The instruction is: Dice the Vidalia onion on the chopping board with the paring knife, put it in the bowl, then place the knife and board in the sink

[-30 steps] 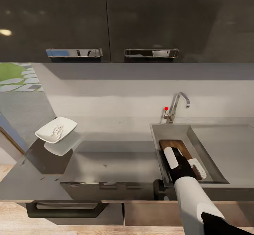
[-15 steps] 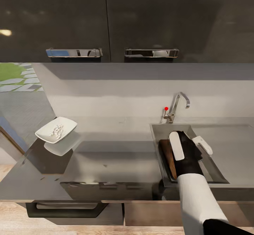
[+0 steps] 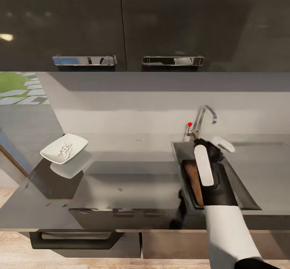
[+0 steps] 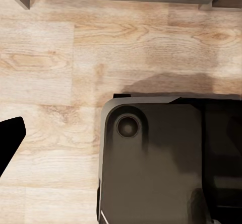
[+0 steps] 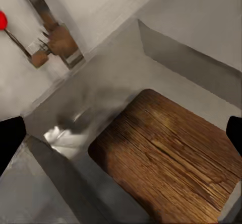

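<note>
Chrome cabinet handles (image 3: 85,60) above, wood floor (image 4: 75,48) below

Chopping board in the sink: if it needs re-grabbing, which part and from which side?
Judging by its pose, take the chopping board by its far short edge, coming from above. It lies flat in the sink, its sides near the walls; that end shows bare basin floor beyond it.

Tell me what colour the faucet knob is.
Red knob, clearest in the right wrist view.

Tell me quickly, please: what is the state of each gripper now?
Left gripper: cannot be told.
Right gripper: open, holding nothing, above the chopping board in the sink.
</note>
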